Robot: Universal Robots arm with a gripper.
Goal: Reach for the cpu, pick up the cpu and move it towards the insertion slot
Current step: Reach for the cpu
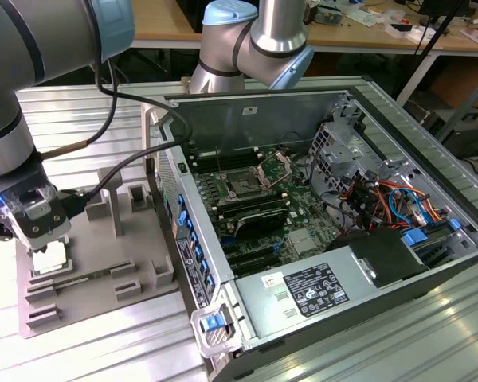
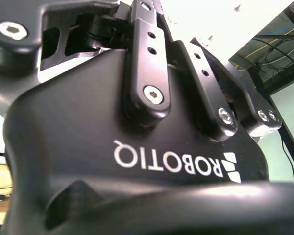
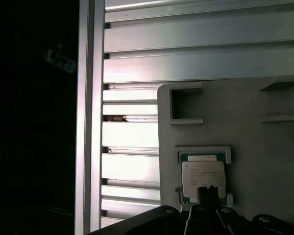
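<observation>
First wrist view puts the cpu (image 3: 203,178) flat in its grey frame (image 3: 204,149) on the grey fixture plate (image 3: 245,132), with the gripper (image 3: 208,193) right at the chip's edge. The gripper is fully shut and has hold of nothing, so treat the cpu as seated in its frame. Your main risk is that close frame: an off-centre or skewed grip would likely tip the chip against a frame wall and jam it or let it slip. The black cable (image 1: 111,171) hanging from the wrist runs near the plate's upright posts and could snag. The insertion slot (image 1: 243,189) sits well apart, inside the open computer case (image 1: 247,111), so a low carry could strike the case wall. Its metal retention frame looks raised, which leaves the socket exposed to a clumsy approach. The neighbouring recess (image 3: 186,105) on the plate holds nothing. The case holds the motherboard (image 1: 303,215), a power supply (image 1: 315,290) and bundled cables (image 1: 382,199).
</observation>
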